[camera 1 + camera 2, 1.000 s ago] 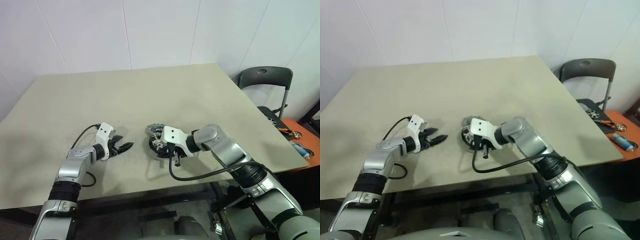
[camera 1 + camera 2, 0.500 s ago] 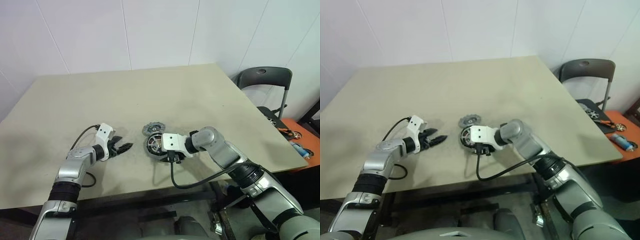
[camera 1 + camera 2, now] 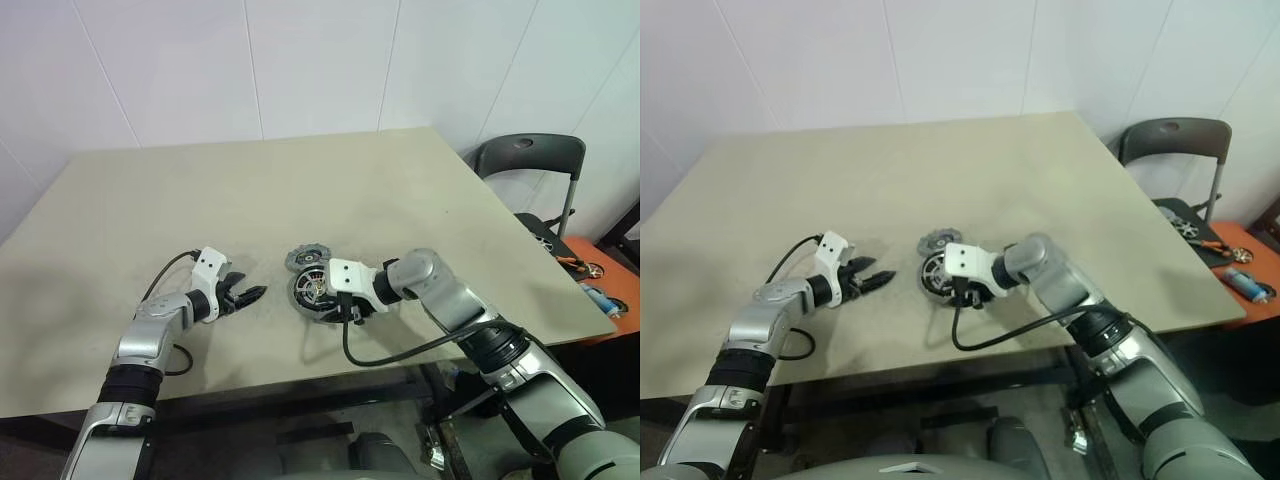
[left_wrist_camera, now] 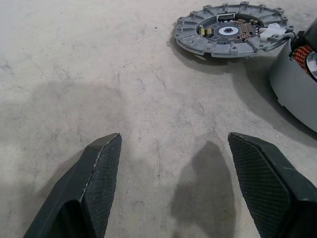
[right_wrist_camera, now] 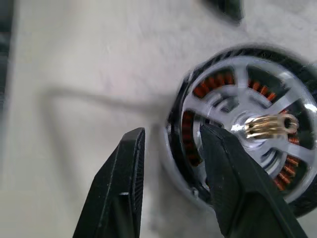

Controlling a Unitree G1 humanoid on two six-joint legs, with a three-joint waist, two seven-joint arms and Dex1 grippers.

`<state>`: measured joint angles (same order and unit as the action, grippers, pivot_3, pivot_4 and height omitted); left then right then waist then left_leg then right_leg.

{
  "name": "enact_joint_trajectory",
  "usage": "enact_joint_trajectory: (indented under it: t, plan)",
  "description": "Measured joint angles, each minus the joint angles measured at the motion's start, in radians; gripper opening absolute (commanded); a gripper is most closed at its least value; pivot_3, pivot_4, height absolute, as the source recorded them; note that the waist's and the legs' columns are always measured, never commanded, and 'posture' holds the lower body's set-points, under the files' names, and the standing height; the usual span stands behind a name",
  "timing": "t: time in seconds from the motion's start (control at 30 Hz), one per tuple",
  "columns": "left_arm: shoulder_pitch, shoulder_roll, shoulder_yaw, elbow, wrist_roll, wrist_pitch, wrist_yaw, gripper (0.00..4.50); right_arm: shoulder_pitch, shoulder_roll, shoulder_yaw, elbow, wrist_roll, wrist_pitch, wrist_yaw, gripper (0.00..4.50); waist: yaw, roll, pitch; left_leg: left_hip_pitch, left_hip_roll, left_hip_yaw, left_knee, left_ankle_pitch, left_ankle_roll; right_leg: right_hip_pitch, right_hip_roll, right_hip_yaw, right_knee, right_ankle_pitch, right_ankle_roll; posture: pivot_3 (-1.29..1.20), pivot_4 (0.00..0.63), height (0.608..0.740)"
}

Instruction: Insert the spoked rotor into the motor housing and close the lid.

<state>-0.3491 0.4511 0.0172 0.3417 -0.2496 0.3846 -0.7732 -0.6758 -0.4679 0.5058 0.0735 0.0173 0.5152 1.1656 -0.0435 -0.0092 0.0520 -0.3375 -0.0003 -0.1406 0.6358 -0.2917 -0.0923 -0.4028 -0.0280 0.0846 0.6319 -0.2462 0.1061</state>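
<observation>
Nearby, past the table's (image 3: pixel 420 190) right edge, stands a dark chair (image 3: pixel 525 160). Toward the front edge sits the motor housing (image 3: pixel 314 295), open face up and tilted (spoked rotor (image 5: pixel 257 129) inside). Its lid (image 4: pixel 230 29) lies flat just behind. Right gripper (image 5: pixel 171 163) straddles the housing's rim, jaws apart; left gripper (image 4: pixel 183 168) hovers spread, nothing between.
</observation>
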Motion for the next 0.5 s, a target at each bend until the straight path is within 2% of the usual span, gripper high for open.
enact_joint_trajectory:
  t: [0.13, 0.5]
  plan:
    - [0.000, -0.001, 0.000, 0.000, 0.000, 0.000, -0.002, 3.64, -0.039, 0.010, -0.023, -0.020, 0.033, 0.046, 0.011, 1.85, 0.000, 0.000, 0.000, 0.000, 0.000, 0.000, 0.000, 0.000, 0.000, 0.000, 0.000, 0.000, 0.000, 0.000, 0.000, 0.00, 0.000, 0.740]
    - [0.001, -0.001, 0.000, 0.000, 0.000, -0.002, -0.002, 3.64, -0.023, 0.008, -0.009, -0.018, 0.004, 0.008, -0.001, 1.85, 0.000, 0.000, 0.000, 0.000, 0.000, 0.000, 0.000, 0.000, 0.000, 0.000, 0.000, 0.000, 0.000, 0.000, 0.000, 0.00, 0.000, 0.740]
